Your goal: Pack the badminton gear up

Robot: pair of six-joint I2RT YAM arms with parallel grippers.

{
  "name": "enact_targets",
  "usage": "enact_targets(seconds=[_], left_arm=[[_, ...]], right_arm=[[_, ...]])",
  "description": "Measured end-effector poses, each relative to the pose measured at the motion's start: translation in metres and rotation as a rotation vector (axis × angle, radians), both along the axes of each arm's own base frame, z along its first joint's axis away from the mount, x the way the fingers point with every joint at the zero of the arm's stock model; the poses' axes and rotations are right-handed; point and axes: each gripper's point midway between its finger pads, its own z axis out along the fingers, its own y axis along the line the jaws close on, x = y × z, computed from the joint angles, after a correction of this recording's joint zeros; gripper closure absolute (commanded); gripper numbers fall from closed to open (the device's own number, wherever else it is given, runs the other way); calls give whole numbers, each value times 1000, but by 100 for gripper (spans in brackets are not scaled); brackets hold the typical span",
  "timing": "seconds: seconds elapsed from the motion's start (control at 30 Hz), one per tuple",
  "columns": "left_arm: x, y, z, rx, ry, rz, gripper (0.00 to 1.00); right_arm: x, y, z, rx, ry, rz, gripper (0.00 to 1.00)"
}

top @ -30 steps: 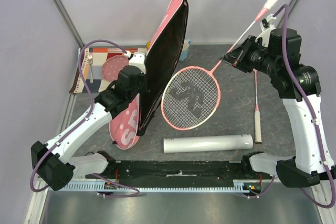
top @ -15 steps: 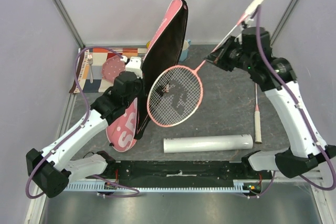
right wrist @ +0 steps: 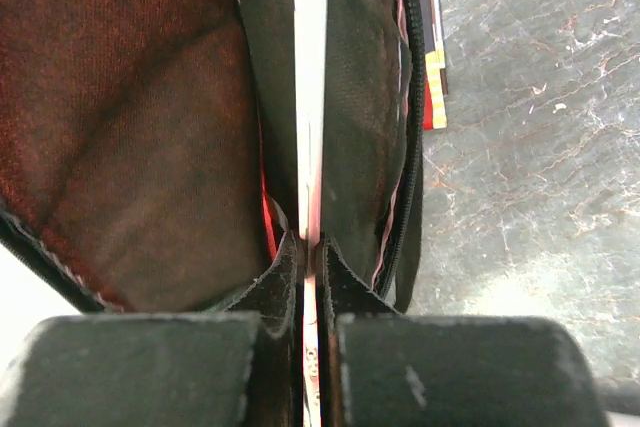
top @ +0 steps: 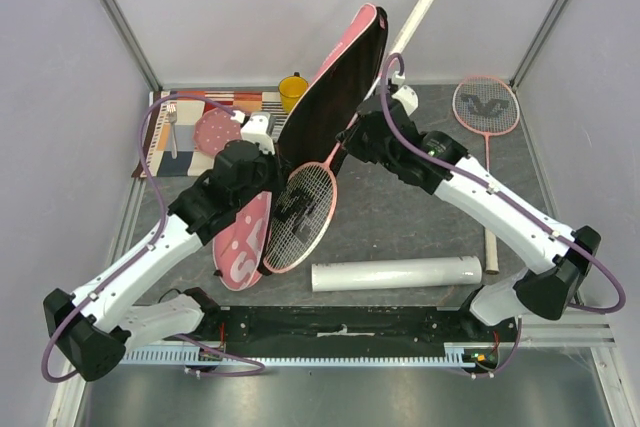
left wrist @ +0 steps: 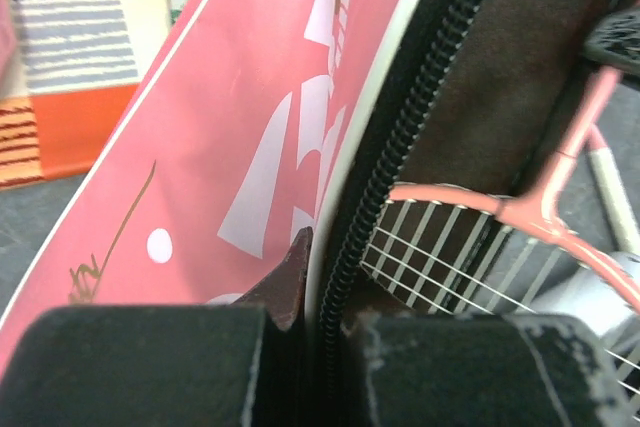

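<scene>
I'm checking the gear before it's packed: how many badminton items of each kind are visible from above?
Pink-framed rackets with white handles: 2
Long white tube: 1
Pink SPORT-lettered racket bag: 1
Total: 4

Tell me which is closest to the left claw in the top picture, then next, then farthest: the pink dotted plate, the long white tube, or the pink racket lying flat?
From the left claw:
1. Pink dotted plate, just left of it.
2. Long white tube, near edge, to the right.
3. Pink-framed racket lying flat, far right corner.
</scene>
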Motion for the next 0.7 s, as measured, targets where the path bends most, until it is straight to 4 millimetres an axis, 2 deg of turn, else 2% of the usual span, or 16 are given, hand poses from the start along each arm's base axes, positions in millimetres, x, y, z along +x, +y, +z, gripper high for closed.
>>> enact_targets(seconds=[0.1, 0.23, 0.37, 0.5, 0.63, 0.7], left_arm=[[-7, -7, 2, -57, 30, -25, 98], [-15, -17, 11, -138, 58, -55, 98], [-18, -25, 34, -220, 58, -66, 98], [-19, -30, 56, -286, 48, -72, 98], [-16, -33, 59, -290, 48, -73, 98], [-14, -34, 56, -282, 51, -73, 98]], right_arm=[[3, 4, -4, 0, -32, -44, 100], [6, 7, 4, -6, -88, -70, 100], [7, 21, 14, -10, -214, -59, 100], [-2, 36, 2, -41, -256, -29, 100], [-6, 56, 0, -59, -266, 31, 100], [-9, 67, -7, -101, -256, 68, 100]])
